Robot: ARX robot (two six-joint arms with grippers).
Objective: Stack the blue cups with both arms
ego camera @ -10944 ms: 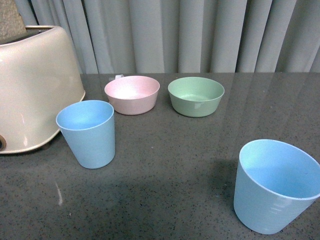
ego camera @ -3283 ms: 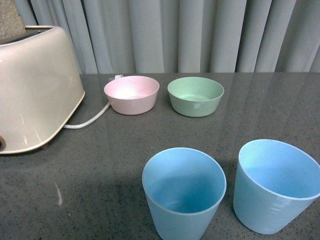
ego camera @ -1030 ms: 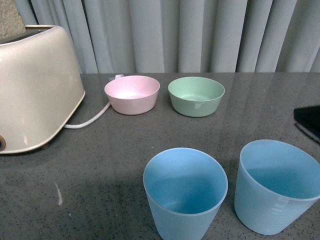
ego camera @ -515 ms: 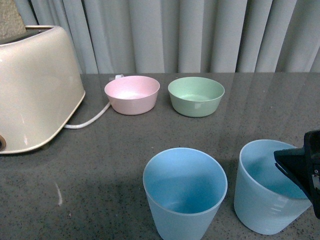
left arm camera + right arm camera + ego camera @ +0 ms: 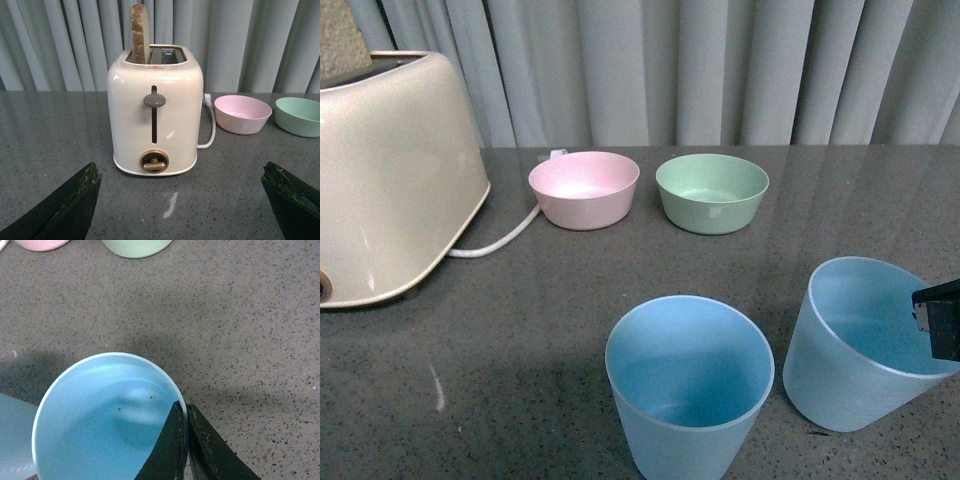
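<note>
Two light blue cups show in the front view. One blue cup (image 5: 688, 385) stands upright near the front middle. The other blue cup (image 5: 855, 345) at the front right is tilted and lifted a little, its rim pinched by my right gripper (image 5: 938, 318). In the right wrist view the right gripper (image 5: 185, 412) is shut on that cup's rim (image 5: 107, 425), one finger inside and one outside. The first cup's side (image 5: 15, 440) shows at the edge. My left gripper (image 5: 180, 177) is open and empty, facing the toaster, away from both cups.
A cream toaster (image 5: 390, 175) with a slice of bread (image 5: 140, 32) stands at the left, its white cord (image 5: 500, 240) trailing behind. A pink bowl (image 5: 584, 188) and a green bowl (image 5: 712, 191) sit at the back. Grey curtains hang behind the dark speckled table (image 5: 570, 300).
My right gripper has closed on the right cup's rim and raised and tilted it. The other cup was moved earlier from beside the toaster to the front middle; the bowls have not moved.
</note>
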